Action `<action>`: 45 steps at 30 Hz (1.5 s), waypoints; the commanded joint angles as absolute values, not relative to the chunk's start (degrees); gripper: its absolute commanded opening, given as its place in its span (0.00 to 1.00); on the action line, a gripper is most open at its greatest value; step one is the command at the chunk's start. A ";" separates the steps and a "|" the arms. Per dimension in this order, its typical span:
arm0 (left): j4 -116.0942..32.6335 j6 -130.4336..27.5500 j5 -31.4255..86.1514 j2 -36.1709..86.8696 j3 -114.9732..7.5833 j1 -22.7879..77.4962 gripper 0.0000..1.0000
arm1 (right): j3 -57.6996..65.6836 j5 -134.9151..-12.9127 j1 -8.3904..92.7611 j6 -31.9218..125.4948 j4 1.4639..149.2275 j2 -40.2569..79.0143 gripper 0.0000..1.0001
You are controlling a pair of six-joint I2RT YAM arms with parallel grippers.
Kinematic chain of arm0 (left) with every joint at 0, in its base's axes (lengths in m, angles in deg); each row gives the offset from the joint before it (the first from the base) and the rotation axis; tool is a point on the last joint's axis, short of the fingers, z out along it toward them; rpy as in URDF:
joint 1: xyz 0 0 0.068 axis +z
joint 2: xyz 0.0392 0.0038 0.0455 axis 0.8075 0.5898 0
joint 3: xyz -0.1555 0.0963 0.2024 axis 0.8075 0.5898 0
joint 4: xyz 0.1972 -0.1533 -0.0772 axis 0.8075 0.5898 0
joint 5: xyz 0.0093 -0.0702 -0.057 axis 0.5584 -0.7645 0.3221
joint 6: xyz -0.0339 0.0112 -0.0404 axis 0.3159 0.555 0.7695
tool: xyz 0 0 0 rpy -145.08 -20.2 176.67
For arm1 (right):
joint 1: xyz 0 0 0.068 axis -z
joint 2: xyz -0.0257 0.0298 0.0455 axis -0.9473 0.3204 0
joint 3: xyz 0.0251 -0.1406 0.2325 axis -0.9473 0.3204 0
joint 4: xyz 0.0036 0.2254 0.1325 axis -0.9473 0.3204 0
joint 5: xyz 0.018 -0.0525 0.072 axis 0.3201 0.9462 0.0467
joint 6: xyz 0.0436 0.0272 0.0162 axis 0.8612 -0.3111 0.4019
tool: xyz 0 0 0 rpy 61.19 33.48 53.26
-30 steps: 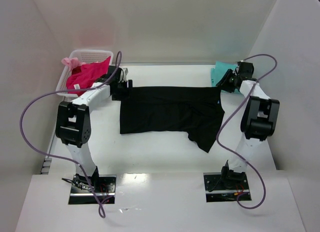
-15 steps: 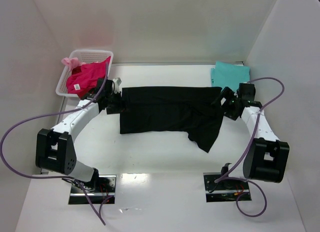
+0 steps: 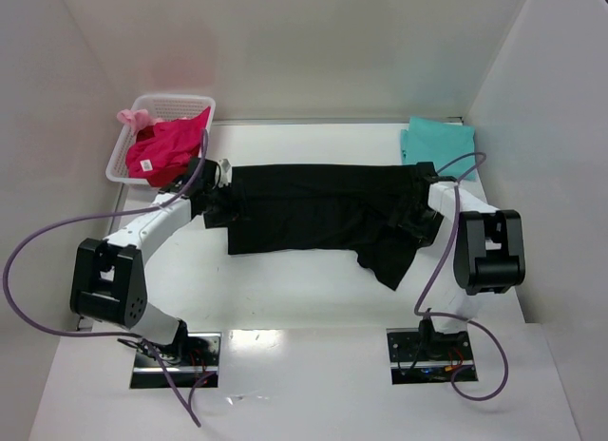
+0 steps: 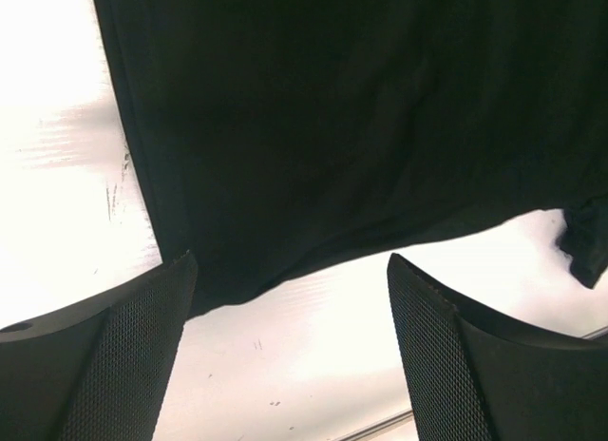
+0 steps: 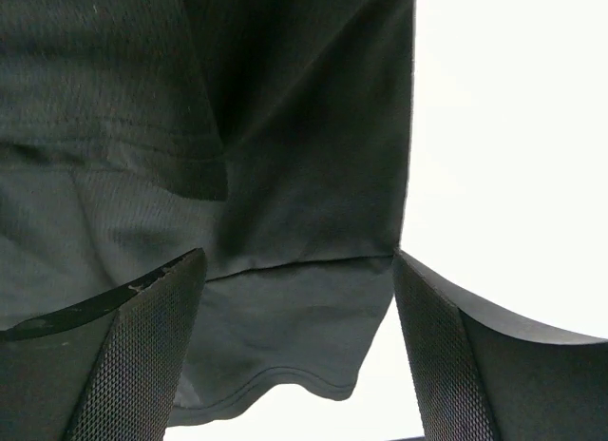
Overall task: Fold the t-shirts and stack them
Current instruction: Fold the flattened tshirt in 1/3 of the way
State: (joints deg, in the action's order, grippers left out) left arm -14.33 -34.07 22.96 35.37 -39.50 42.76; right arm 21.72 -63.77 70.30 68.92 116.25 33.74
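Note:
A black t-shirt (image 3: 323, 208) lies spread across the middle of the table, with one sleeve hanging toward the near right. My left gripper (image 3: 220, 205) is open at the shirt's left edge. In the left wrist view the shirt's (image 4: 332, 127) corner lies just past the open left gripper (image 4: 290, 262), with bare table between the fingers. My right gripper (image 3: 418, 216) is open over the shirt's right edge, and the black cloth (image 5: 304, 127) with its sleeve hem lies under the right gripper (image 5: 296, 260). A folded teal t-shirt (image 3: 437, 142) lies at the far right. A magenta t-shirt (image 3: 166, 148) fills the basket.
The white lattice basket (image 3: 179, 103) stands at the far left corner with a bit of pink cloth (image 3: 133, 118) over its rim. White walls close in the table on three sides. Purple cables loop from both arms.
Both grippers have let go of the shirt's far corners and opened. Both arms have moved nearer along the shirt's side edges and hover well above the table.

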 commanded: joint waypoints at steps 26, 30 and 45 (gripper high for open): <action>-15.72 -36.30 19.63 42.49 -43.93 42.60 0.89 | 12.40 -49.57 66.39 69.85 127.56 41.66 0.14; -15.20 -36.30 20.24 43.63 -44.46 42.60 0.89 | 11.25 -47.65 66.39 70.38 129.67 42.18 0.17; -13.01 -39.20 28.05 50.57 -49.54 37.51 0.78 | 14.85 -63.89 66.39 73.02 122.31 27.17 0.69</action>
